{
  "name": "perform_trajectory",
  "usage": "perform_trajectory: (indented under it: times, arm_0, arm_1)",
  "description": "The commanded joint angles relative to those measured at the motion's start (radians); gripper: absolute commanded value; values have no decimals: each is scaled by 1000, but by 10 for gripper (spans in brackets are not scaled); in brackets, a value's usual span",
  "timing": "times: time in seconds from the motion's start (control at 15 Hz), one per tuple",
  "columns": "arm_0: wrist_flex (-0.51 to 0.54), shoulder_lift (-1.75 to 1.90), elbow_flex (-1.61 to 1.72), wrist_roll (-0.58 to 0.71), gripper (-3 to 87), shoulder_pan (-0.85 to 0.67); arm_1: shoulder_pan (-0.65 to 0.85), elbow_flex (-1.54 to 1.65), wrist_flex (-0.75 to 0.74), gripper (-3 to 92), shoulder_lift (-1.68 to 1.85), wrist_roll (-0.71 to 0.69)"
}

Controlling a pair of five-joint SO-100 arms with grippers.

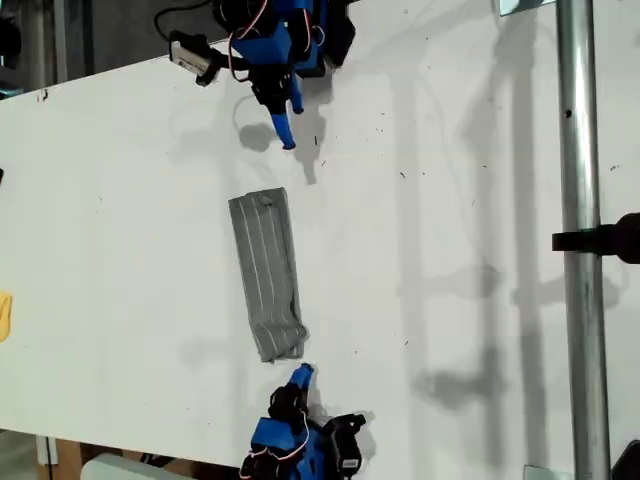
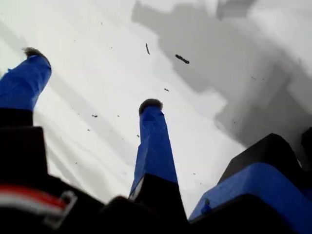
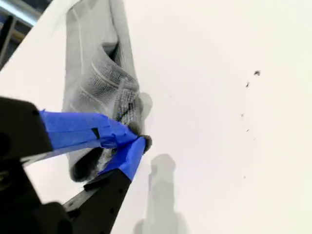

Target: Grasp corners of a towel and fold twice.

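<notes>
The grey striped towel (image 1: pixel 268 272) lies on the white table (image 1: pixel 450 200) as a long narrow strip, with a rumpled end (image 1: pixel 283 340) toward the exterior view's bottom. My second gripper (image 1: pixel 303 375) comes in from that bottom edge. Its blue fingertips are pressed together, shut, just short of the rumpled end. In the second wrist view the second gripper (image 3: pixel 139 142) sits at the edge of the bunched towel (image 3: pixel 100 73), with no cloth seen between the tips. My first gripper (image 1: pixel 286 128) hangs near the exterior view's top, beyond the towel's far end. In its wrist view the first gripper (image 2: pixel 90 80) is open over bare table.
A metal pole (image 1: pixel 580 250) with a black clamp (image 1: pixel 600 240) runs down the exterior view's right side. A yellow object (image 1: pixel 4 315) shows at that view's left edge. Dark specks (image 2: pixel 182 59) dot the table under the first gripper.
</notes>
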Motion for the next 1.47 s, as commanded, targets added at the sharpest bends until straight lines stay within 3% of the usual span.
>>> perform_trajectory:
  times: [0.0, 0.53, 0.73, 0.87, 1.13, 1.4]
  arm_0:
    - [12, -3, 14, 69, -26, -61]
    - [14, -3, 14, 66, -26, -60]
    - [12, -3, 14, 66, -26, -60]
    - [12, -3, 14, 69, -26, -55]
    - [12, -3, 14, 72, -26, -52]
    - [12, -3, 14, 74, -26, -58]
  arm_1:
    - [-8, -9, -20, 383, -29, -11]
    - [26, -23, -32, 394, -44, -60]
    - [333, -316, -155, 462, -514, -486]
    - [437, -445, -296, 468, -779, -641]
    - [459, -525, -611, 469, -1261, -626]
    - [370, -792, -618, 475, -1643, -434]
